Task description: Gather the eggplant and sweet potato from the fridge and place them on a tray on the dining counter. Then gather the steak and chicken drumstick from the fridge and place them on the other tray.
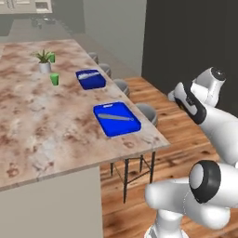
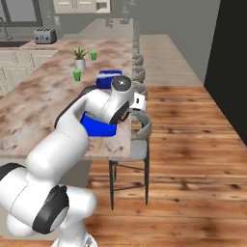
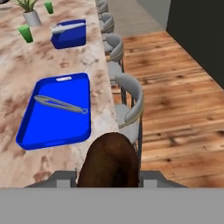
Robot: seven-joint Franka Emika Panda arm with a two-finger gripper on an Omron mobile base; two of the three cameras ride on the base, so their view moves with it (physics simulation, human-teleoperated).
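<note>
**A:** Hand view first. Pincer closed on what?

**B:** Clamped narrow on the sweet potato, a reddish-brown lump bulging up between the two finger tips. Hangs past the edge of the dining counter, over the nearest stool and the wooden floor.

**A:** Closest to it on the stone?

**B:** Near blue tray, just inside the counter edge, carrying long silver tongs laid slantwise. Apart from the held lump, not touching.

**A:** Further along?

**B:** Far blue tray, with a pale silvery utensil across its top; kind of utensil too small to tell. Beyond that, a green cup, a potted plant in a white pot, and a second green cup.

**A:** From the left base view?

**B:** Same order on the marbled slab: near tray, far tray, cup, plant. White arm raised to the right of the counter, over the floor. Dark grey fridge behind it.

**A:** Right base view?

**B:** Arm bent in front of the near tray. Toaster on the far cream worktop.
</note>
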